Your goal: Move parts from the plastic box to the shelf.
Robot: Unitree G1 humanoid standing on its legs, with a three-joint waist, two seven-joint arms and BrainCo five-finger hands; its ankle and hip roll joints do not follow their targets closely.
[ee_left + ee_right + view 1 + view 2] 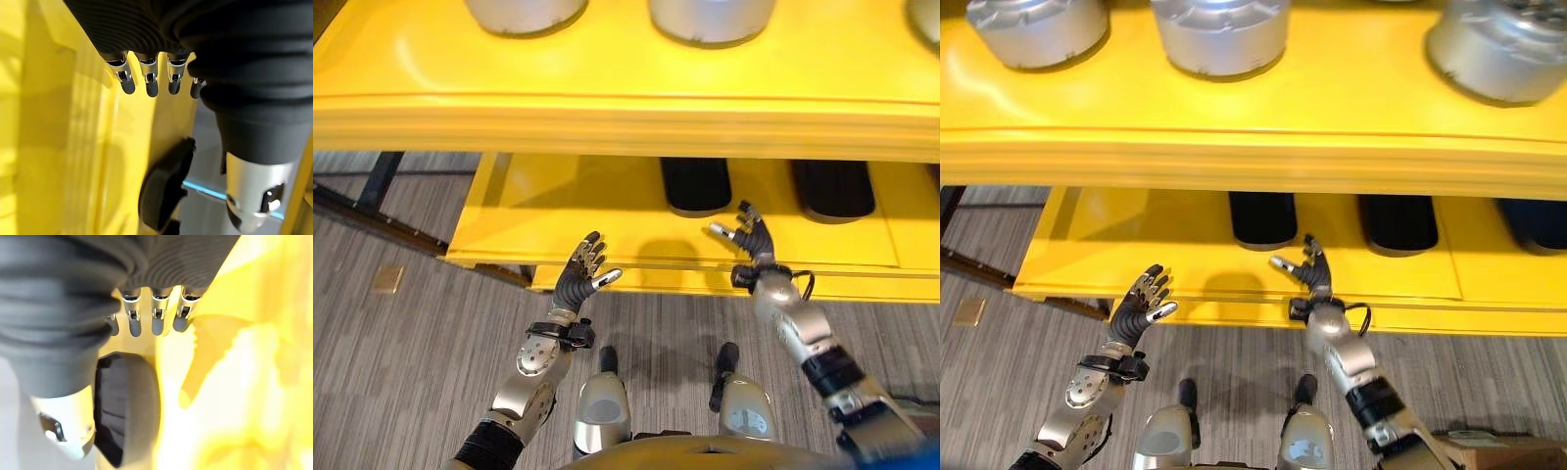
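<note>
Overhead, the yellow shelf (1253,147) carries silver parts (1219,34) on its upper level and black parts (1263,217) on the lower, just beyond both hands. Left hand (1139,302) and right hand (1310,272) hover spread, empty.

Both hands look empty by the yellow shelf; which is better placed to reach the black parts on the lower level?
Right hand: it hovers open nearer the black parts; left hand sits farther left.

Yellow shelf (1234,147): upper tier, three silver parts (1219,34); lower tier, black parts (1263,217) at far side.
</note>
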